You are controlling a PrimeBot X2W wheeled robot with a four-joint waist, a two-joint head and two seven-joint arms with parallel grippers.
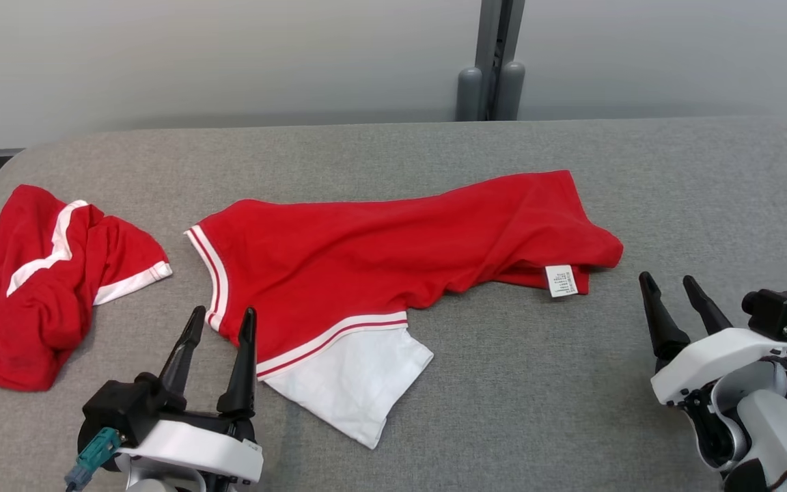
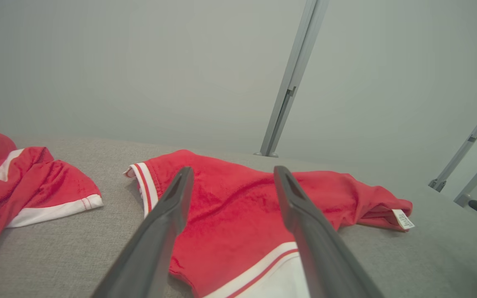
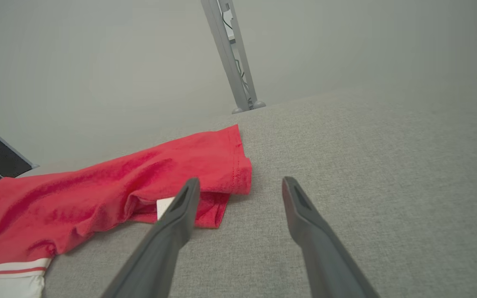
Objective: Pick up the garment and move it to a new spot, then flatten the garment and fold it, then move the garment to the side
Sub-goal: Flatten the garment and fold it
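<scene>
Left claw (image 1: 224,313) and right claw (image 1: 667,279) both have their jaws apart and hold nothing, low over the grey worktop (image 1: 571,383). Between them lies the red garment (image 1: 380,239), stretched lengthwise but rumpled. Its striped trim is right at the left claw's fingertips; whether they touch it cannot be told. Its white panel (image 1: 352,383) lies just right of that claw. The other end, doubled over with a small white label (image 1: 561,281) showing, is near the right claw, ahead and to its left, not touching.

A second red garment (image 1: 45,273) lies crumpled to the left of the left claw, apart from the first. Both rest straight on the worktop, not in any container. A grey post (image 1: 496,61) stands well beyond both claws.

Likely risks: pinching one layer at the doubled end would probably keep the fold in. A lift from one end alone may drag the cloth into a bunch. The left claw drifting left could catch the wrong garment.
</scene>
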